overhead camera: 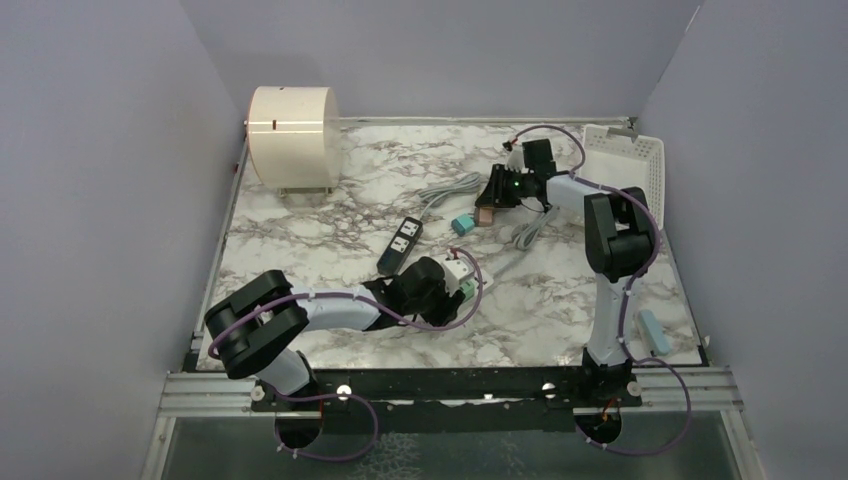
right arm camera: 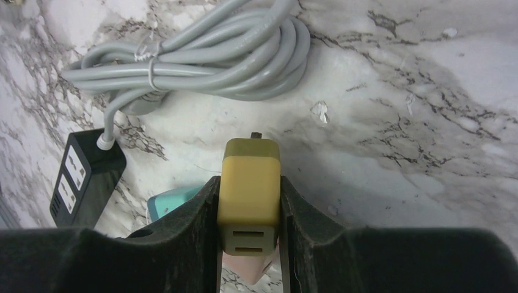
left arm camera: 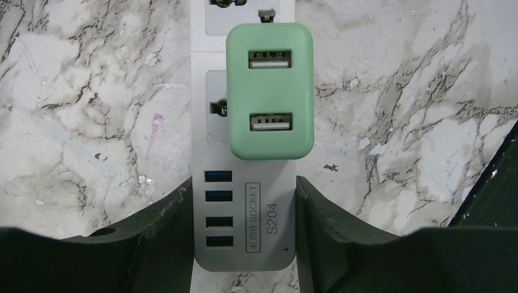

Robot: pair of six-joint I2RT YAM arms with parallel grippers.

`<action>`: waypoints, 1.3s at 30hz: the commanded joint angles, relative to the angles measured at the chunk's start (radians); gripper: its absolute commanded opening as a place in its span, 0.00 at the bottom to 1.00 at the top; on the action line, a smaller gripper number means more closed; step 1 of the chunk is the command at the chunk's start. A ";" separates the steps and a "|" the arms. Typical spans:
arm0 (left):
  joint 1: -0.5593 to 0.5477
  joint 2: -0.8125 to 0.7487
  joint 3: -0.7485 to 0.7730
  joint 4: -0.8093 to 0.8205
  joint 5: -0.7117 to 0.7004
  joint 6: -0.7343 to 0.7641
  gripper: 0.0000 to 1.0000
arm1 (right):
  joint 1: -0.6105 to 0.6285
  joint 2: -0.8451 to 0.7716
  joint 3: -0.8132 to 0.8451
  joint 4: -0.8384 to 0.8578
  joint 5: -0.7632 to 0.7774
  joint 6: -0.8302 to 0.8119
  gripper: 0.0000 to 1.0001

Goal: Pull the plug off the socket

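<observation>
A white power strip (left arm camera: 244, 226) marked "4USB SOCKET" lies on the marble table with a green USB plug (left arm camera: 270, 91) seated in one of its sockets. My left gripper (left arm camera: 244, 189) is shut on the strip's near end, one finger against each side; it also shows in the top view (overhead camera: 445, 283) beside the green plug (overhead camera: 467, 289). My right gripper (right arm camera: 249, 183) is shut on a yellow plug (right arm camera: 250, 189) and holds it above the table at the back (overhead camera: 493, 195). The yellow plug's prongs point away, free of any socket.
A pink plug (right arm camera: 253, 271) and a teal plug (right arm camera: 174, 201) lie under the right gripper. A black power strip (right arm camera: 85, 177) with a coiled grey cable (right arm camera: 214, 61) lies beside them. A cream cylinder (overhead camera: 293, 123) stands back left, a white basket (overhead camera: 630, 160) back right.
</observation>
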 commanded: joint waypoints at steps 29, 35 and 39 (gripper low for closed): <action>0.063 0.187 0.115 0.134 -0.024 0.322 0.00 | 0.003 -0.265 -0.077 -0.118 0.377 0.014 0.88; 0.107 0.242 0.162 0.131 0.036 0.330 0.00 | 0.004 -0.421 -0.172 -0.108 0.376 0.080 0.91; 0.125 0.232 0.145 0.160 0.032 0.355 0.00 | 0.007 -0.558 -0.284 -0.075 0.346 0.135 0.93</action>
